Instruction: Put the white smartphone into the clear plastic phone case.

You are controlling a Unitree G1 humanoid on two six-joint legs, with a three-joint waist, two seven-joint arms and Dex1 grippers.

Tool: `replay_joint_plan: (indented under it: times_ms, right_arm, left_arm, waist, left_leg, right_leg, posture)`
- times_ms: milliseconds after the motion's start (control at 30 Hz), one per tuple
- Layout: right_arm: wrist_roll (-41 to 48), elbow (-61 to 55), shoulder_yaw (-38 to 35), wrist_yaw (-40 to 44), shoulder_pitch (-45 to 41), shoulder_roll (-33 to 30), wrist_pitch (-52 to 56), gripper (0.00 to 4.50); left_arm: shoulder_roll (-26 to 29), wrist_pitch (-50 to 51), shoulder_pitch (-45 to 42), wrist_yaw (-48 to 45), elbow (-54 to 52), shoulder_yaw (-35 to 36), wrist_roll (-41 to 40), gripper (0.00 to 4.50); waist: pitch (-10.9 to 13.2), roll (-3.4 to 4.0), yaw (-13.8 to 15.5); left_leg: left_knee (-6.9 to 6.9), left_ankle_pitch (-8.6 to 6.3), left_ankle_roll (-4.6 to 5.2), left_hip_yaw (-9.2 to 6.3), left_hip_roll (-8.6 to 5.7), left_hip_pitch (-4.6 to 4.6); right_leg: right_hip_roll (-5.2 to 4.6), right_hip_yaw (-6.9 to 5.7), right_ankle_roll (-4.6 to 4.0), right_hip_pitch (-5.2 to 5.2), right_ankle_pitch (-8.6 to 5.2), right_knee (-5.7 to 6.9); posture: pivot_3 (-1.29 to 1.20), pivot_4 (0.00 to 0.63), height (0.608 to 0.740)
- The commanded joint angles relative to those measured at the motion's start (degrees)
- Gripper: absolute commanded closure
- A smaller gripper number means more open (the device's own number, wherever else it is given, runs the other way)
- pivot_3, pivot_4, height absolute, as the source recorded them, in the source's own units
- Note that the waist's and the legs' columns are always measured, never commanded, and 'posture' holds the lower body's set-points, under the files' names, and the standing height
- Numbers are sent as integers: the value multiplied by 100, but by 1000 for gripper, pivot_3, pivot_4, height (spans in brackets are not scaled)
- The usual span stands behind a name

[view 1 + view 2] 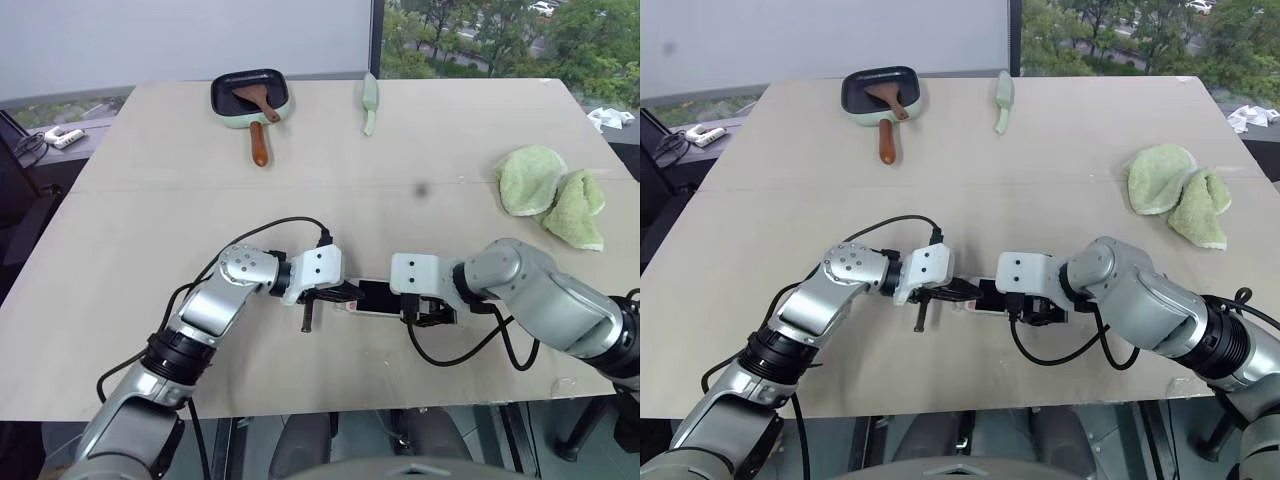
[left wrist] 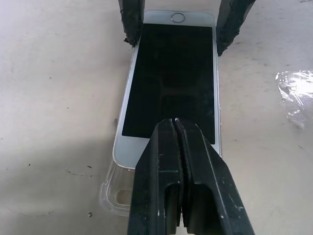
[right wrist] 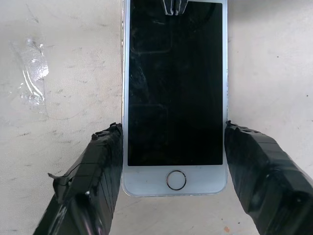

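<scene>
Head views: white smartphone (image 1: 378, 297) lies flat, screen up, near the bench (image 1: 420, 150) front edge, about mid-width, between both arms. Left tool (image 1: 345, 295) comes in from the left at one short end, right tool (image 1: 432, 318) from the right at the other.

Left wrist view: left tool (image 2: 180, 128) clenched, fingers pressed together with no gap, tips resting over the screen's near end. Nothing gripped. Clear plastic phone case (image 2: 117, 196) sticks out under that end of the phone; phone partly in, not fully seated.

Right wrist view: right tool (image 3: 174, 133) spread wide, fingers (image 3: 93, 171) straddling the home-button end, pads right at the phone's long edges. Pan, spatula and green cloths sit toward the far edge.
</scene>
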Motion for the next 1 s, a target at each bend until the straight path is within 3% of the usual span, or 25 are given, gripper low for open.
replay_joint_plan:
  times_ms: [33,100,300,600,767,900,933,1000]
  right_arm:
    - [118,-159,-90,-7,-115,55,-79,759]
    - [148,-169,-100,0,-120,51,-91,19]
    - [321,-179,-356,-76,-127,102,-77,19]
    - [1229,-271,-1434,-60,-160,429,190,19]
    - [1367,-175,-1535,-265,20,658,-75,2144]
    - [1354,42,-1492,-496,375,937,-541,4150]
    - [1285,194,-1464,-602,512,1035,-728,4429]
    - [1119,573,-1421,-811,774,1231,-1182,4429]
  left_arm:
    - [28,48,168,36,171,-182,232,4500]
    - [30,48,182,43,159,-187,226,4500]
    - [15,39,211,58,156,-201,223,4500]
    - [-25,-2,233,74,239,-203,223,4500]
    - [-53,-4,244,91,261,-188,214,4500]
    - [-52,7,268,100,253,-166,206,4500]
    - [-48,10,280,101,253,-159,203,4500]
    - [-44,17,305,106,245,-150,200,4500]
  waist:
    - [-1,0,-2]
    - [-3,1,-4]
    - [-6,0,0]
    - [-11,-1,1]
    - [-17,-2,10]
    - [-23,-2,5]
    - [-24,-1,5]
    - [-34,-7,3]
  left_leg:
    - [0,0,0,0,0,0]
    - [1,0,0,0,0,1]
    - [4,0,0,-1,0,2]
    - [6,0,0,-4,0,2]
    - [7,0,0,-4,0,2]
    - [7,0,0,-4,0,2]
    - [7,0,0,-5,0,3]
    - [8,0,0,-4,-1,5]
  right_leg:
    - [0,0,0,0,0,0]
    - [1,0,0,0,0,2]
    - [0,-1,0,3,0,1]
    - [0,-4,0,5,0,3]
    - [0,-4,0,7,0,3]
    - [0,-4,0,7,0,4]
    - [0,-4,0,7,0,4]
    - [0,-4,0,11,0,4]
  posture:
    - [0,150,740]
    - [0,150,740]
    - [0,150,740]
    - [0,150,740]
    - [0,150,740]
    - [0,150,740]
    - [0,150,740]
    - [0,150,740]
